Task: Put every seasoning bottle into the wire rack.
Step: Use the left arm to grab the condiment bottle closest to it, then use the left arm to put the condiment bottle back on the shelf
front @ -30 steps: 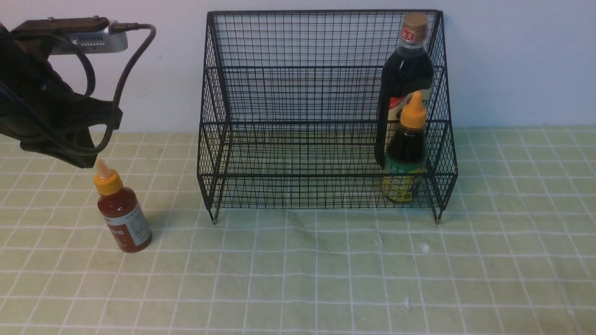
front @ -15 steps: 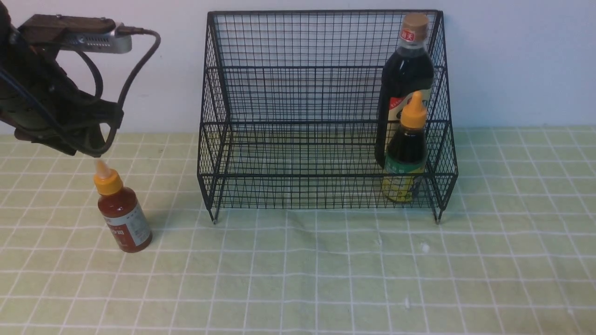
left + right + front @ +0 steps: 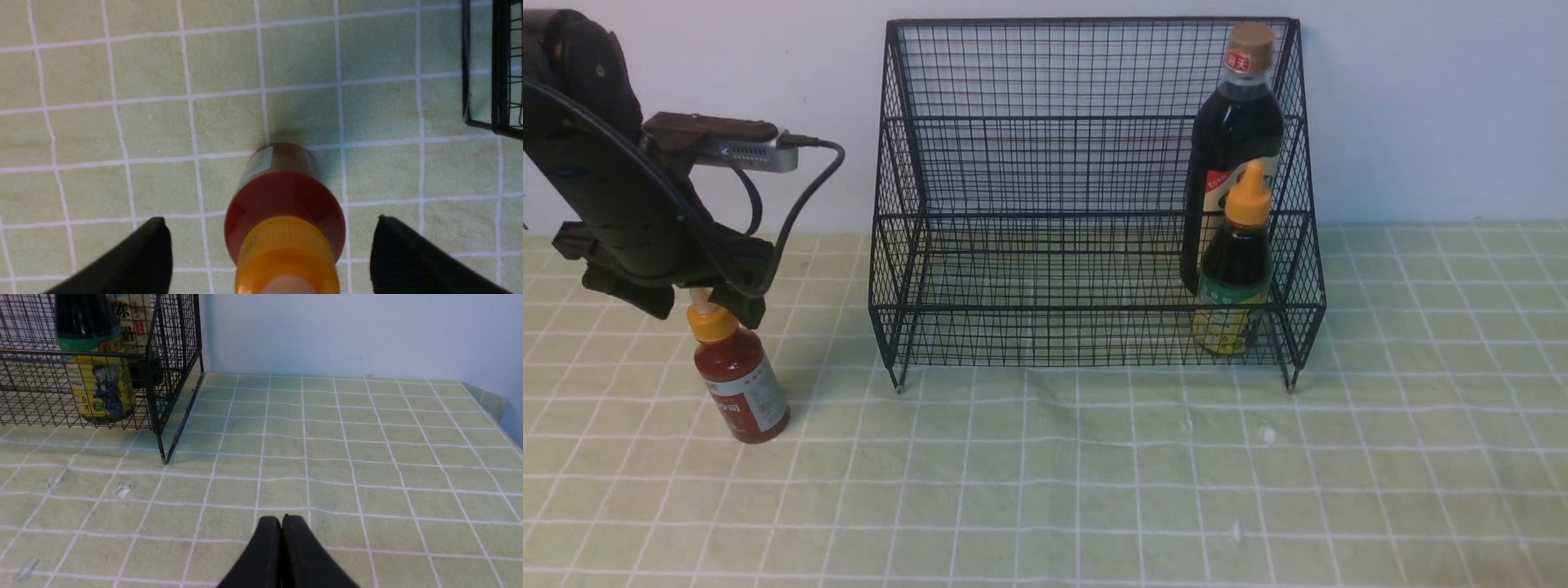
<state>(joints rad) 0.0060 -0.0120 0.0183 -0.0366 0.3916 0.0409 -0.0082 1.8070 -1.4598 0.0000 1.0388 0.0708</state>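
The biggest change is in the left arm [image 3: 613, 204]. A second ago it hung higher and further to the robot's left, with its wrist camera near the top of the front view. It has since come down and in, so the left gripper [image 3: 701, 309] now sits right over the small red-brown bottle [image 3: 739, 384]. Its jaws were shut a second ago and now stand wide apart. In the left wrist view the two dark fingers [image 3: 139, 257] flank the yellow cap [image 3: 286, 253], with clear tablecloth showing on both sides, so nothing is gripped yet.

For the task, this looks like the approach to the last bottle still outside. From the left gripper, the wire rack [image 3: 1094, 309] stands off to the right and a little further from the robot, its near corner well apart from the fingers. At the rack's far end from that gripper, the tall dark bottle [image 3: 1233, 139] and the small dark bottle [image 3: 1235, 269] already stand upright inside. What probably remains before a lift is a little more descent and a closing of the jaws, though whether the grip should land on the cap or the shoulder is a judgement call.

The left arm reaches down steeply, fingers pointing at the green checked cloth [image 3: 1045, 490], with the bottle's cap between them and its body directly below. The bottle stands upright. The right gripper [image 3: 282, 522] hangs low over bare cloth, its jaws pressed together and holding nothing.
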